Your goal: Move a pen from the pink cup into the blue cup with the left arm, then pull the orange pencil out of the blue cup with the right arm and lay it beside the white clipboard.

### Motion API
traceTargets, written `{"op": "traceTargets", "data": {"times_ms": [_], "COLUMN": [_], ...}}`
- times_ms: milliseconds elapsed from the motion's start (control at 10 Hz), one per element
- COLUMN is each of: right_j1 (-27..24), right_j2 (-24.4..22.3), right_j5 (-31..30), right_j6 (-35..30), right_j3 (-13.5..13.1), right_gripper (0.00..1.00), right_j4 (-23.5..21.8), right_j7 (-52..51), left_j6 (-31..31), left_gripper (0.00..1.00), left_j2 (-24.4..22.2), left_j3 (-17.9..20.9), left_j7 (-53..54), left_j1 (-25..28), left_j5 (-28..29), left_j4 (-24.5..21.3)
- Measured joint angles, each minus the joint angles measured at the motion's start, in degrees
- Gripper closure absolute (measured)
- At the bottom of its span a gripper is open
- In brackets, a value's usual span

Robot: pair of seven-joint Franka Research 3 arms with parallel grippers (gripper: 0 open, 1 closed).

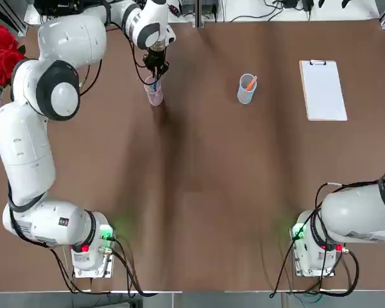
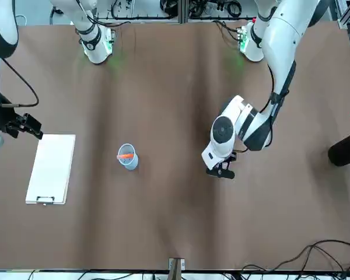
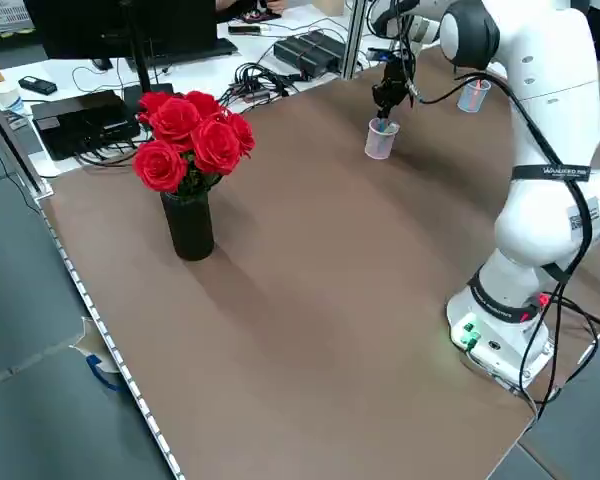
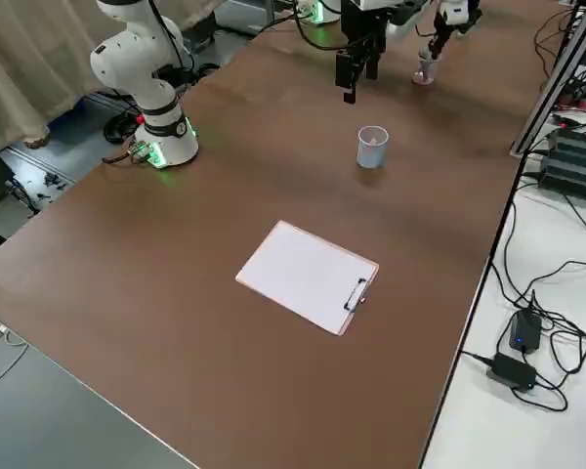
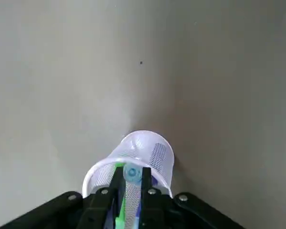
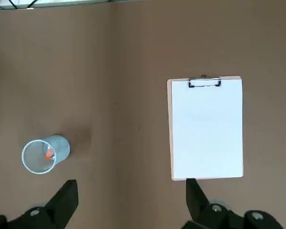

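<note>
Left gripper (image 5: pixel 131 183): pinched on a light-blue pen (image 5: pixel 131 172) inside the pink cup (image 1: pixel 154 93), upper left of top view. Advised: lift straight, clearing rim without tipping. Blue cup (image 1: pixel 246 89), orange pencil (image 1: pixel 251 83): upper centre-right. Right gripper (image 6: pixel 131 193): spread, idle above the table.

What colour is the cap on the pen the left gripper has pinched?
Light blue: the pen in the left gripper shows best in the left wrist view.
</note>
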Motion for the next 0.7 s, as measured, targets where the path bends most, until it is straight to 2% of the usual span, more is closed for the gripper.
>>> {"op": "traceTargets", "data": {"times_ms": [300, 700], "right_j1": [0.0, 0.0], "right_j2": [0.0, 0.0], "right_j5": [0.0, 0.0], "right_j6": [-0.1, -0.5], "right_j3": [0.0, -0.1], "right_gripper": [0.0, 0.0], "right_j4": [0.0, 0.0], "right_j7": [-0.4, -0.4], "left_j6": [0.0, 0.0], "left_gripper": [0.83, 0.81], "left_j2": [-0.7, -5.4], "left_j3": [0.0, -1.0], "left_j7": [0.0, -0.7], "left_j1": [0.1, 0.5], "left_j5": [0.1, -0.6], "left_j4": [0.2, 2.1]}}
